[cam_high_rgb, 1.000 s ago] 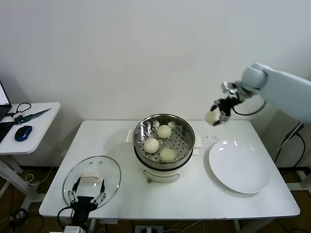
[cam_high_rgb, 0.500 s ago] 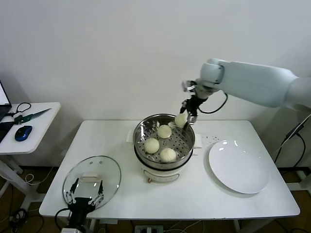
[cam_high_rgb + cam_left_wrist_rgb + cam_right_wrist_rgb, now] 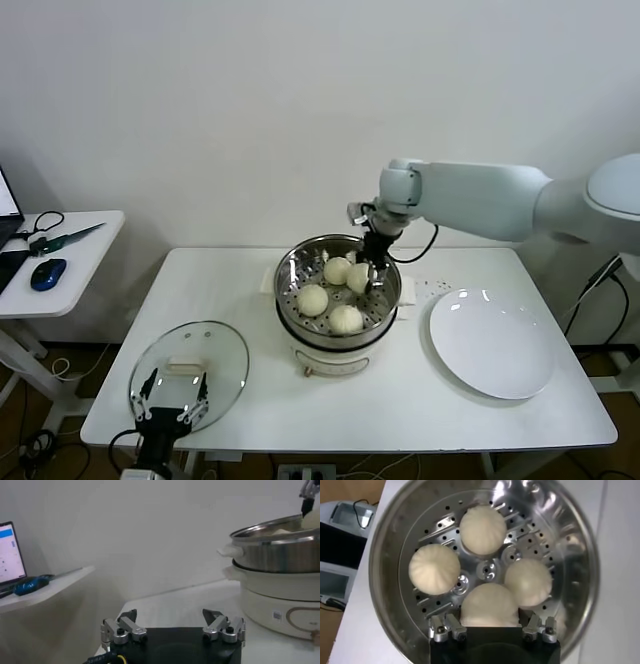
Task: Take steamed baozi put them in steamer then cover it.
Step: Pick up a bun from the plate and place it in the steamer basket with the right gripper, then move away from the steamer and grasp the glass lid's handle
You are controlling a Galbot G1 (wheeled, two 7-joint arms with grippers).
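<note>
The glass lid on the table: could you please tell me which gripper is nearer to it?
Left. The left gripper, open, hovers at the glass lid's near edge, while the right gripper is far off, inside the steamer, shut on the fourth baozi.

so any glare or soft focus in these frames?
Right wrist view: bright reflections on the steamer wall; baozi sharp. Left wrist view: left gripper sharp, laptop blurred. Head view: lid shows light sheen, plate small highlights.

Head camera looks down across the white bench [image 3: 400,420]; wrist cameras sit close (one low, one overhead), all sharing the shiny round steel steamer basket [image 3: 295,262] [image 3: 280,550] [image 3: 580,555].
</note>
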